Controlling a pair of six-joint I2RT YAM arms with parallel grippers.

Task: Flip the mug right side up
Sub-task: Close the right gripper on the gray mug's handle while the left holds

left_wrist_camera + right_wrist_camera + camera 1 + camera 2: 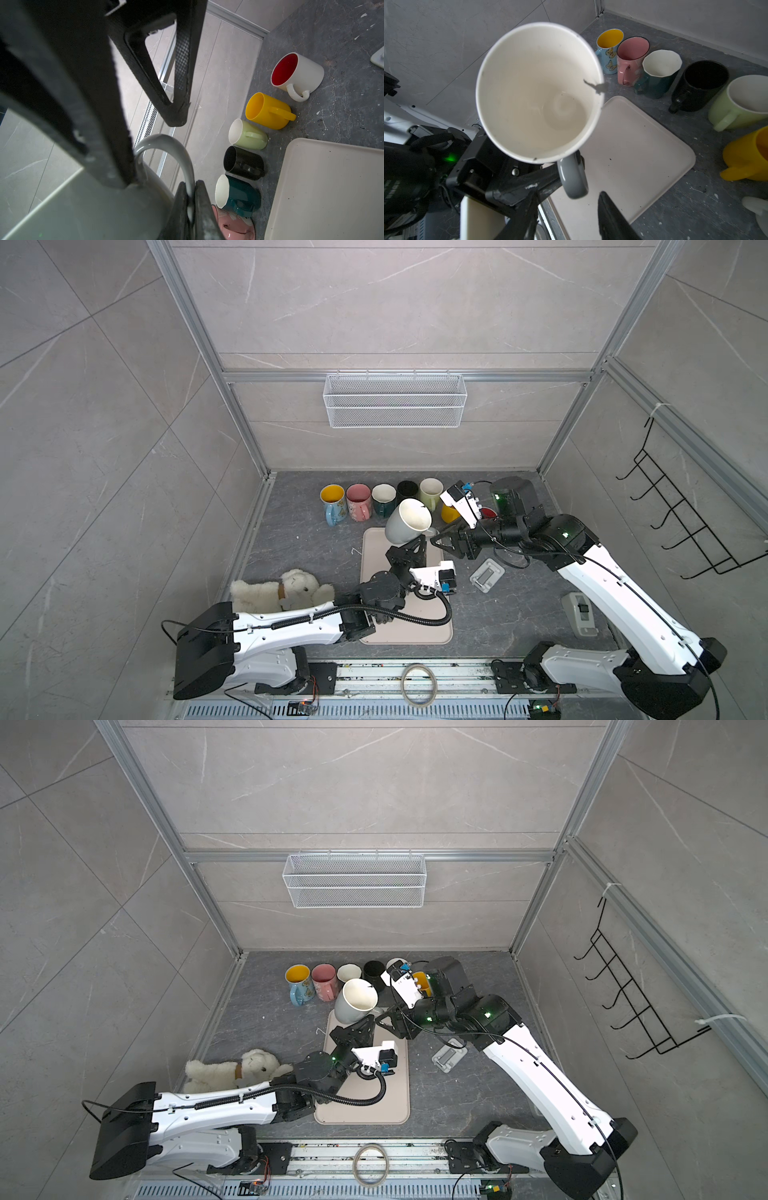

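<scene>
The main risk is the grip. The left end effector [191, 188] is clamped on the thin handle [573, 178] alone, so the grey mug [405, 524] may swivel or slip in that pinch and drop onto the tray [407, 635]. The right end effector [438, 536], its jaws apart, is just right of the mug at the handle, and one finger seems to touch the mug wall there. A careless push or close could knock the mug loose. The row of other mugs [358, 495] stands just beyond it on the far side and could be bumped. The mug hangs in the air above the far end of the tray, mouth up and tilted toward the right, not yet set on the bench [519, 614].
</scene>
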